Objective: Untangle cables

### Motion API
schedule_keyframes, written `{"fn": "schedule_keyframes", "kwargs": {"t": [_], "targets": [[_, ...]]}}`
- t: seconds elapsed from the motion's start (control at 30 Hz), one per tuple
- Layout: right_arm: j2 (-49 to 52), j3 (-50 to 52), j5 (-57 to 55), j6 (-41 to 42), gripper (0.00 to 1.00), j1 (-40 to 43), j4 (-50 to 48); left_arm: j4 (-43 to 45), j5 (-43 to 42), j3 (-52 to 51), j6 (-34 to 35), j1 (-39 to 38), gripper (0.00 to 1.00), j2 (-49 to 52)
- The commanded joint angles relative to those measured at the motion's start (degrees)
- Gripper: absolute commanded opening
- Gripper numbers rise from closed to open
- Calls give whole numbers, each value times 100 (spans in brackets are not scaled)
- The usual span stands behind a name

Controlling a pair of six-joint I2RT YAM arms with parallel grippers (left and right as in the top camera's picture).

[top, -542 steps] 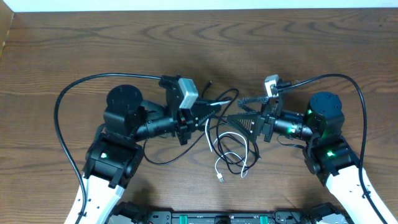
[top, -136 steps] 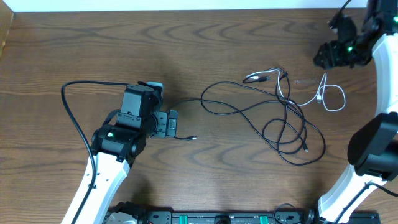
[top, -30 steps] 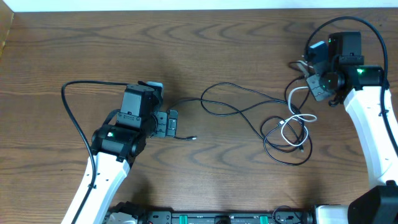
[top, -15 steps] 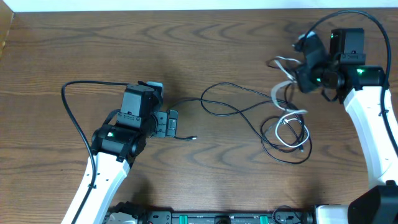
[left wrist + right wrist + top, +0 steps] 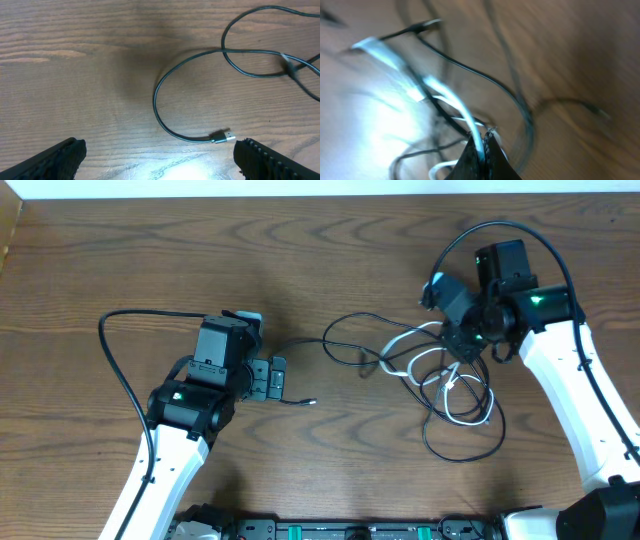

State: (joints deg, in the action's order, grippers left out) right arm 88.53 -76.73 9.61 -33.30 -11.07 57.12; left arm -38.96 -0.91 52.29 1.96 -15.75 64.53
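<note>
1. Left claw [image 5: 160, 149]: one, jaws spread wide and holding nothing, over the brown wood-grain bench [image 5: 300, 240].
2. Black cables [image 5: 156, 100]: two, thin, round and glossy. One silver plug [image 5: 222, 136] lies flat just ahead of the left claw, and the cord curves away toward the right claw.
3. White cable [image 5: 465, 119]: one, thin and smooth, looped among the black coils just beside the right claw.
4. Right claw [image 5: 481, 147]: one, jaws closed tight, pinching the white cable at the tips.

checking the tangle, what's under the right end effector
The white cable runs into the shut right end effector, black cable strands crossing beside it. Overhead the right arm covers that spot, so which cable lies on top is hidden.
</note>
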Motion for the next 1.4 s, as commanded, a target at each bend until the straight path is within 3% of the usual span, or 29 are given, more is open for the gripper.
{"fn": "schedule_keyframes", "kwargs": {"t": [0.0, 0.13, 0.3, 0.53, 0.87, 1.0, 1.13, 1.2, 1.37], "targets": [[-39, -31, -522, 219, 1, 63, -87, -4, 96, 15, 72, 35, 99, 20], [-39, -31, -57, 214, 1, 50, -197, -4, 96, 15, 72, 35, 99, 20], [-39, -31, -310, 223, 1, 46, -144, -4, 96, 15, 74, 37, 99, 20], [-39, -31, -2636, 1008, 1, 74, 345, -4, 96, 15, 72, 35, 99, 20], [-39, -31, -4258, 1550, 1, 68, 570, -4, 96, 15, 74, 35, 99, 20], [-39, -31, -3589, 1552, 1, 68, 223, -4, 96, 15, 72, 35, 99, 20], [-39, -31, -2155, 1552, 1, 70, -282, -4, 96, 15, 72, 35, 100, 20], [-39, -31, -1458, 1550, 8, 68, -527, -4, 96, 15, 74, 35, 99, 20], [-39, -31, -59, 1550, 13, 68, -1038, -4, 96, 15, 72, 35, 99, 20]]}}
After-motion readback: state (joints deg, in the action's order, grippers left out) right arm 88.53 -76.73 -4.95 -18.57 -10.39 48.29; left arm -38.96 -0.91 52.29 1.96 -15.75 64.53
